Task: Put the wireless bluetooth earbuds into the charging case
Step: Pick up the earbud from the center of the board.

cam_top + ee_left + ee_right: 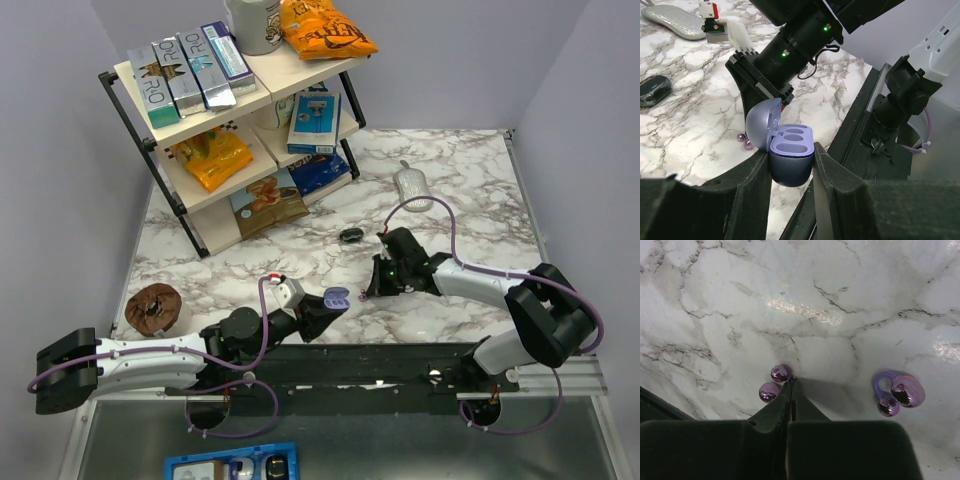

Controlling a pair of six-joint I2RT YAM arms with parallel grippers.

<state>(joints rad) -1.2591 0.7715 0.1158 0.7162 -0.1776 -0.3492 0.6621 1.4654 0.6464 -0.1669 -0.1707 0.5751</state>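
My left gripper [791, 156] is shut on the lavender-blue charging case [790, 155], holding it by its lower half well above the table. The lid stands open and the wells are empty. From the top view the case [336, 296] sits at the tip of the left gripper [328, 305]. Two translucent purple earbuds lie on the marble. My right gripper [791, 380] is shut with its tips at the band of one earbud [775, 382], whose two beads show just left of the tips. The other earbud [900, 392] lies free to the right. The right gripper [370, 290] is close to the case.
A glossy black oval object [351, 235] lies behind the grippers, with a silver pouch [412, 185] farther back. A loaded shelf [240, 120] fills the back left. A brown roll [152, 308] sits at the left edge, and a blue tray [230, 468] lies below the table's front rail.
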